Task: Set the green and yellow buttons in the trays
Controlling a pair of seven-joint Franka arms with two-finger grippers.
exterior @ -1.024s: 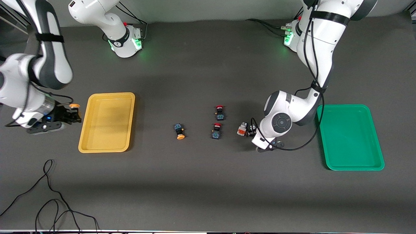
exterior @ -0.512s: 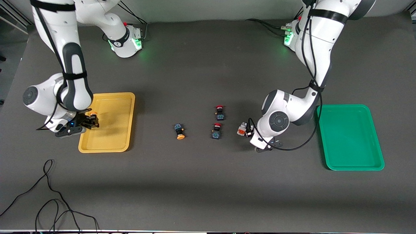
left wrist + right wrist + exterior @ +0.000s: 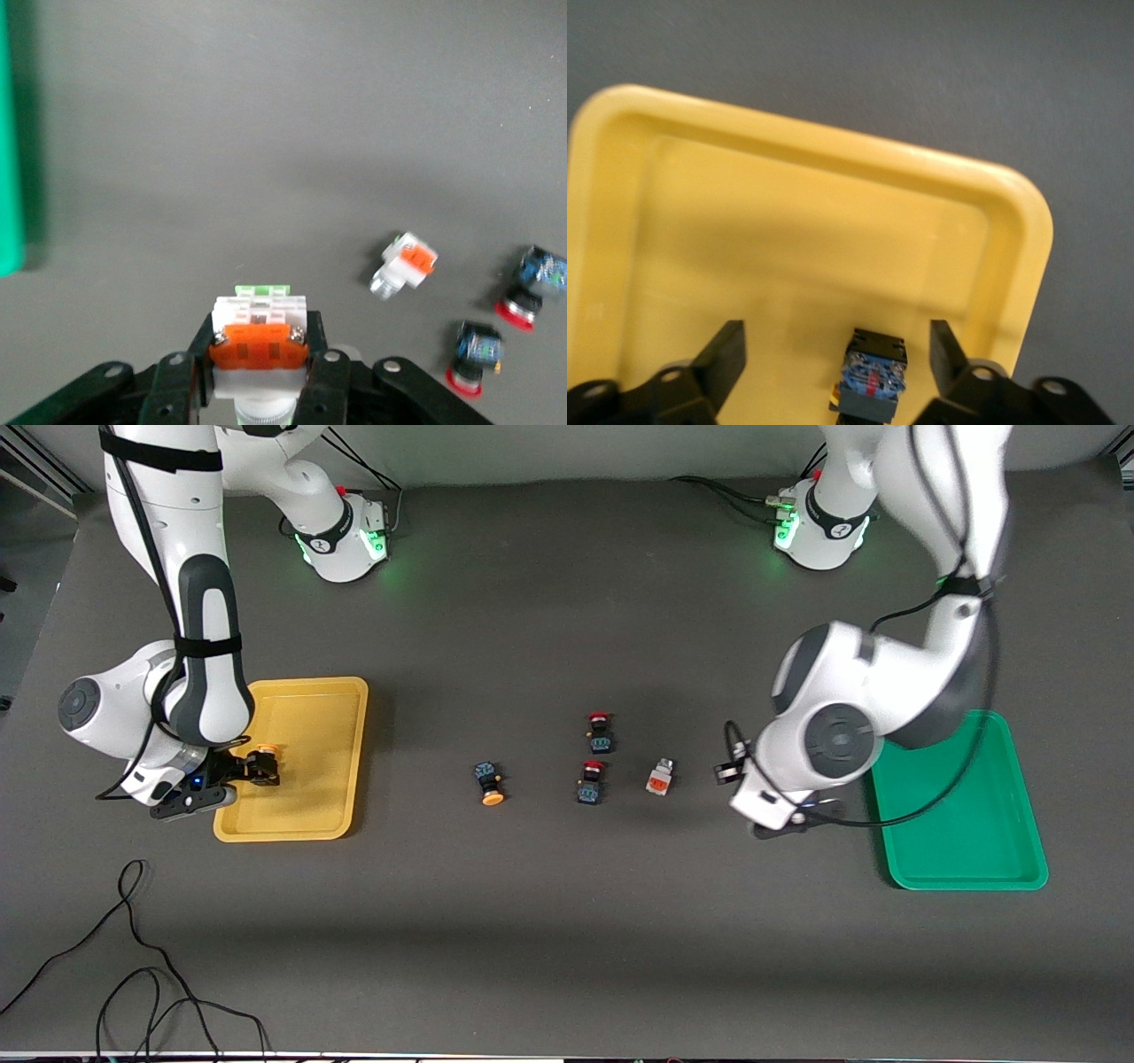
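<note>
My right gripper (image 3: 255, 769) is open over the yellow tray (image 3: 306, 819), at its edge toward the right arm's end of the table. An orange-yellow capped button (image 3: 267, 755) lies in that tray between the spread fingers; it also shows in the right wrist view (image 3: 873, 376). My left gripper (image 3: 728, 772) is shut on a whitish-grey button with an orange-red face (image 3: 259, 335), above the table between the other buttons and the green tray (image 3: 957, 868). A second whitish-grey button (image 3: 659, 779) and a second orange-yellow capped button (image 3: 488, 785) lie on the table.
Two dark buttons with red caps (image 3: 600, 731) (image 3: 590, 781) lie between the loose yellow-capped and whitish-grey ones. Black cables (image 3: 133, 974) lie near the front edge toward the right arm's end. The green tray's rim shows in the left wrist view (image 3: 9, 177).
My right gripper carried the yellow-capped button over the yellow tray and opened. My left gripper closed on one whitish-grey button, lifted it and moved toward the green tray.
</note>
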